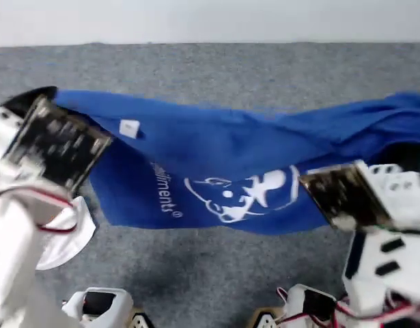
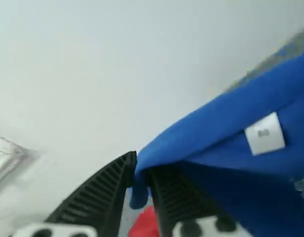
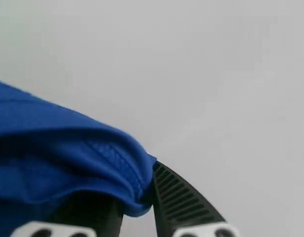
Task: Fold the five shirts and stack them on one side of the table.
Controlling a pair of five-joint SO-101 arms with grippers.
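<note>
Cloth is stretching across the grey table [image 1: 210,273]: a blue shirt [image 1: 216,164] is hanging spread between the two arms, its upper edge lifted at both ends and its lower edge sagging toward the table top. From above, the shirt is showing a white print [image 1: 244,195] near its middle and a small white label [image 1: 129,128] near the end held by the left arm. A white cloth [image 1: 66,236] is lying on the table under that arm, just beside the shirt's lower corner.

Up close, the left wrist view is supplying the grip itself: the left gripper [image 2: 139,168] is pinching a fold of the shirt's edge between its black ribbed fingers [image 2: 100,190], jaws closed tight on the cloth, with the label hanging a little way along the fabric. Something red [image 2: 147,224] is peeking out below the fingers; what it is cannot be told.

Close in on the other end, the right gripper [image 3: 142,197] is clamping a stitched hem of the shirt, the fabric bunching over one finger while the ribbed face of the other finger [image 3: 184,202] is pressing against it.
</note>
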